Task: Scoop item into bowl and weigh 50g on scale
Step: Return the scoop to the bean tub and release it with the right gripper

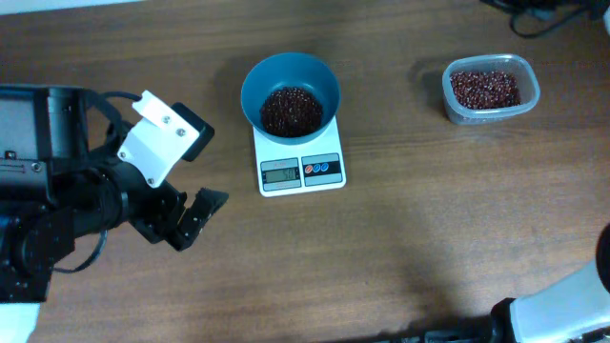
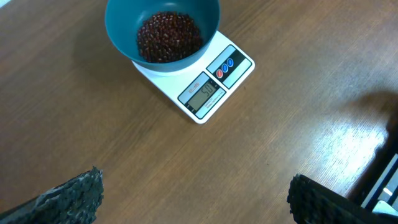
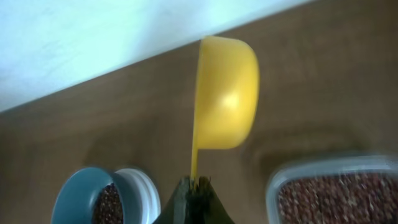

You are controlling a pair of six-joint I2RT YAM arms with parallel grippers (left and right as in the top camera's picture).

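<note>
At the lower right corner of the overhead view we find only a white stretch of the right arm (image 1: pixel 562 295), cut off by the edge, so its tool is out of that picture. The blurred right wrist view shows the right tool (image 3: pixel 194 186) clamped on the thin handle of a yellow plastic scoop (image 3: pixel 225 93), which stands upright above it. We see the cup only from outside and cannot tell whether it holds anything.

The round, deep, teal-blue plastic bowl (image 1: pixel 291 69) sits on the small white, nearly square scale (image 1: pixel 303 171), covering its back half. Small dark red-brown beans (image 1: pixel 291 110) lie heaped in the bowl's bottom. The grey display seems to read 50 in the left wrist view, though the digits are faint; one red and two blue buttons sit beside it.

Well apart, at the upper right, a clear rounded-rectangular plastic tub (image 1: pixel 488 117) holds a second heap of beans. Dark cables (image 1: pixel 534 8) are clipped by the top edge.

The black left arm (image 1: pixel 57 191) fills the left side, and the left tool (image 1: pixel 198 217) hangs over the bare wooden tabletop (image 1: pixel 429 210), its fingers (image 2: pixel 74 198) spread wide and gripping nothing.

We count one bowl, one scale, one tub, one scoop and two bean heaps.
</note>
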